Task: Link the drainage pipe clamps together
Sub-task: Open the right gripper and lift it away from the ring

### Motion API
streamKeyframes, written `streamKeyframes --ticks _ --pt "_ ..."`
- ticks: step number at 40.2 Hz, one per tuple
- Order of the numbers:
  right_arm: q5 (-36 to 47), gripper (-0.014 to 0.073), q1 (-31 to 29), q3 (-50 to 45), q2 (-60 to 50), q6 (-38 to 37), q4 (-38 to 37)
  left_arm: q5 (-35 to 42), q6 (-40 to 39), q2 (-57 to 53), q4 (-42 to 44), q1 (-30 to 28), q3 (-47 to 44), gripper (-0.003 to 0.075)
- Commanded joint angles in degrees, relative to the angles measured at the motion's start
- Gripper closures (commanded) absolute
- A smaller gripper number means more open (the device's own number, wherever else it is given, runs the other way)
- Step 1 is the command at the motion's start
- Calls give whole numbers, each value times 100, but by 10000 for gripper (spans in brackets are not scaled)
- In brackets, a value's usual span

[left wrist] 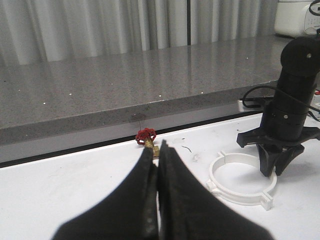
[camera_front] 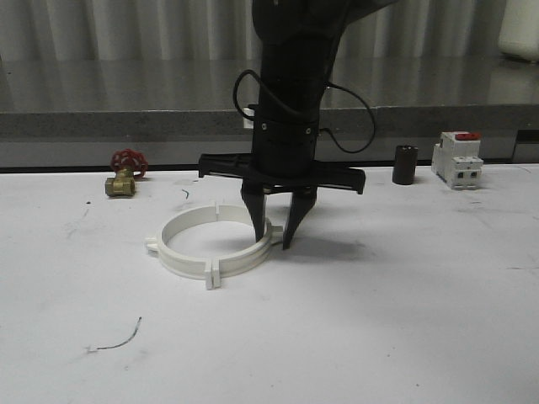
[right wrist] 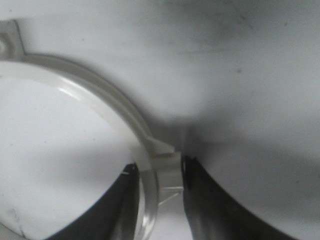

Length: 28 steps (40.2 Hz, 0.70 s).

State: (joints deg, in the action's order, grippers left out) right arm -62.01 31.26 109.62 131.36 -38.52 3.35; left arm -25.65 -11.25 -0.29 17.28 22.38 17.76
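Drainage pipe clamps (camera_front: pixel 215 245) lie flat on white table (camera_front: pixel 379 320), joined as ring, left of centre. Right gripper (camera_front: pixel 274 227) points straight down over ring's right side; fingers narrowly parted, one inside wall, one outside, straddling side lug (right wrist: pixel 167 162), pads close against it. Right arm stands near vertical above. Left gripper (left wrist: pixel 157 165) hangs clear of ring, jaws pressed together, holding nothing. Beyond ring: brass valve with red handle (camera_front: pixel 125 175), black cylinder (camera_front: pixel 405 164), white breaker (camera_front: pixel 457 160).
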Motion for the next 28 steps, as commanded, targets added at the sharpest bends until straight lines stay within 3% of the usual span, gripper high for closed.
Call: streamKeyframes --ticks 1,6,10,25,28 --pt "147 263 14 131 -298 9 68 409 -9 121 13 -21 166 741" --pt "222 131 14 131 -298 3 68 409 -9 121 13 -21 166 741" --pt "265 76 14 131 -322 3 68 409 -9 121 13 -21 166 741" --pt "-188 76 14 124 -833 88 -162 409 -9 121 13 -21 166 741" --pt "-316 115 14 117 -1029 323 -168 409 -9 121 13 -21 166 741"
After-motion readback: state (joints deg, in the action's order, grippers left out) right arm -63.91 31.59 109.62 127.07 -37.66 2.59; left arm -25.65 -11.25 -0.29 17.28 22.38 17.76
